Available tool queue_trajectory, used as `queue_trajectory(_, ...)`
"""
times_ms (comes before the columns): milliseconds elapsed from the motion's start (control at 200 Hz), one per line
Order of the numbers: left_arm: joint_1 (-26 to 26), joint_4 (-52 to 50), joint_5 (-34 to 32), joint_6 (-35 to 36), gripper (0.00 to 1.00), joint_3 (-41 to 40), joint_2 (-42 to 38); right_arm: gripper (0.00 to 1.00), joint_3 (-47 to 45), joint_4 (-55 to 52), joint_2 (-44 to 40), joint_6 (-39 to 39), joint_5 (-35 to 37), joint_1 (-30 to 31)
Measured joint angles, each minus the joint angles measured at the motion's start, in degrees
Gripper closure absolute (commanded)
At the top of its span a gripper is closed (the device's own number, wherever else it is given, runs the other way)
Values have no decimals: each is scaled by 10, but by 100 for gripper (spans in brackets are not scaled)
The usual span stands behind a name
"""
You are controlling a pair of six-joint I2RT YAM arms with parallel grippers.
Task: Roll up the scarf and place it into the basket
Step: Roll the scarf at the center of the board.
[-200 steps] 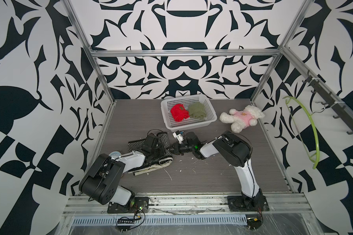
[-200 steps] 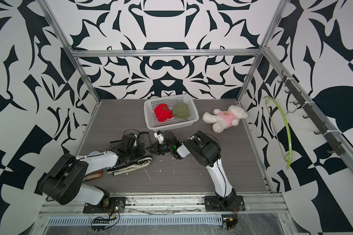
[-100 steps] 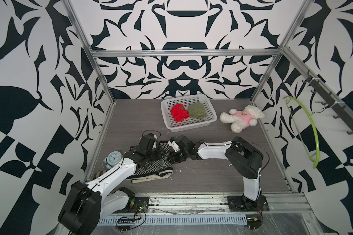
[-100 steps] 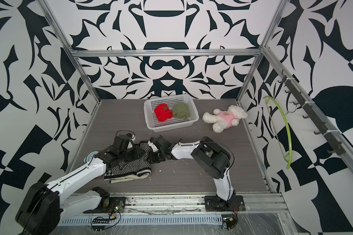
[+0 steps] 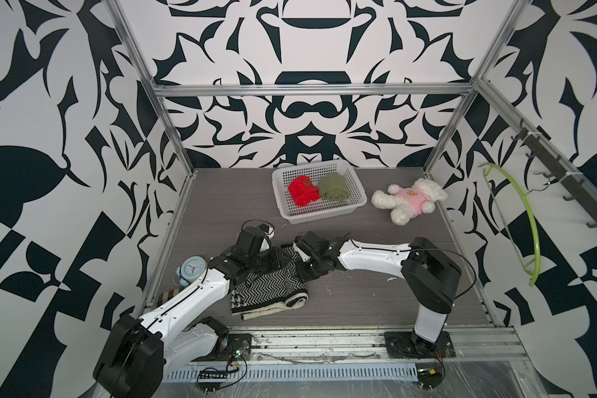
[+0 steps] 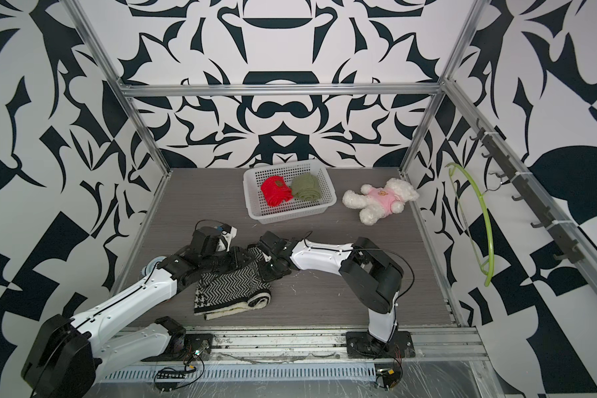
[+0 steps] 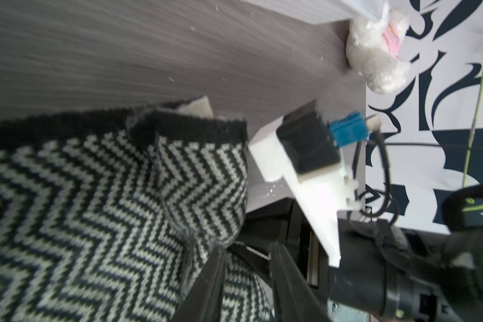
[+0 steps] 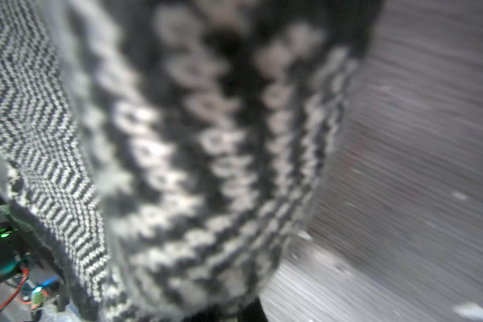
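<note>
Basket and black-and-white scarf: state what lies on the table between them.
Nothing lies between basket and scarf: bare table, as seen in both top views.

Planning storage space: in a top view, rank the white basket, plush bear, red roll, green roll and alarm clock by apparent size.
1. white basket.
2. plush bear.
3. red roll, green roll and alarm clock look alike; the clock is nearer the camera and partly behind the left arm, so unranked.
</note>
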Motion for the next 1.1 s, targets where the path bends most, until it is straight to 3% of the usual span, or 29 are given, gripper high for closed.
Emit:
queue_trajectory(200,-56,25,-5,-20,67,-2,33,100,7,-36,-11,0,38,4)
queue_trajectory(400,-74,57,-14,-29,68,-5,95,100,8,-48,-16,1,57,9)
queue_trajectory(470,-74,71,-20,-34,79,-6,121,100,8,-50,-21,1,63,12)
queue_trajectory(535,-74,86,-24,-39,100,-10,146,100,8,-54,-24,1,69,13)
queue_trajectory(930,-79,127,-36,-75,100,-12,195,100,17,-83,-25,-1,97,16)
queue_trajectory(1100,-79,137,-47,-78,100,-21,193,81,30,-103,-27,-10,117,19)
